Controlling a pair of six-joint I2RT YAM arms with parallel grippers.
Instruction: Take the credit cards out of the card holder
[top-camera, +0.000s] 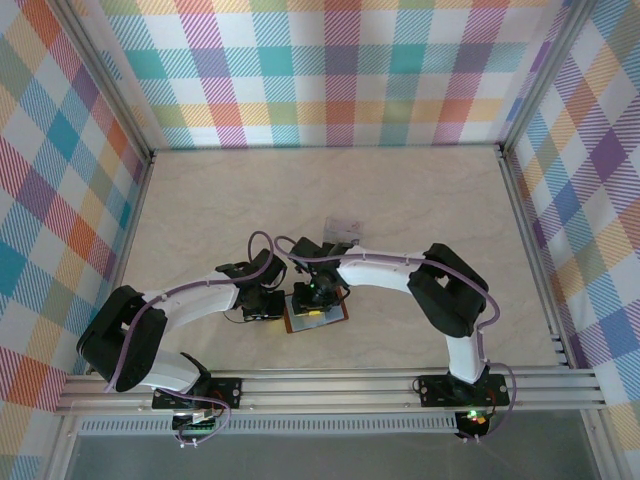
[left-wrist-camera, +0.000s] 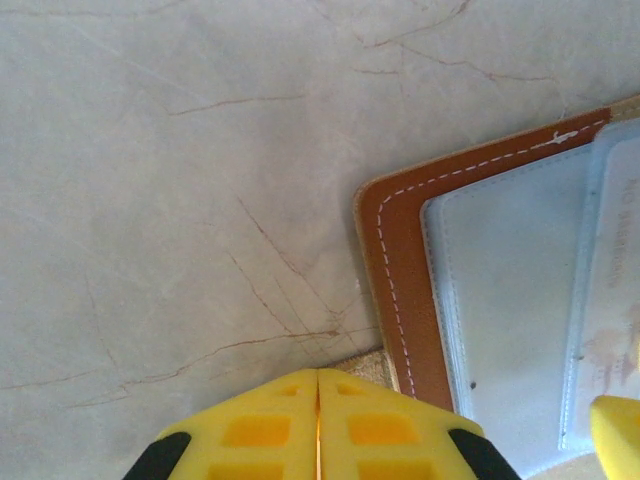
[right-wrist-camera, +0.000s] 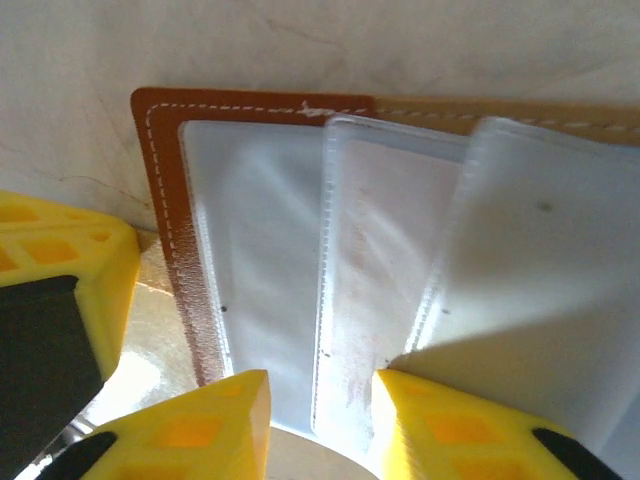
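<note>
The reddish-brown card holder (top-camera: 316, 316) lies open on the table, its clear plastic pockets fanned out (right-wrist-camera: 250, 230). A whitish card with faint pinkish marks (right-wrist-camera: 375, 270) sits inside the middle pocket. One grey credit card (top-camera: 343, 231) lies flat on the table beyond the holder. My right gripper (right-wrist-camera: 320, 405) hangs open just above the pockets, with the edge of the middle pocket between its fingers (right-wrist-camera: 205, 425). My left gripper (left-wrist-camera: 318, 378) is shut, its tips down at the holder's left corner (left-wrist-camera: 400, 260), over a tan strip of its cover.
Plaid walls and metal rails (top-camera: 140, 190) close in the pale marble tabletop (top-camera: 400, 200). Both arms meet over the holder near the front edge. The right gripper's yellow finger (left-wrist-camera: 615, 435) shows in the left wrist view.
</note>
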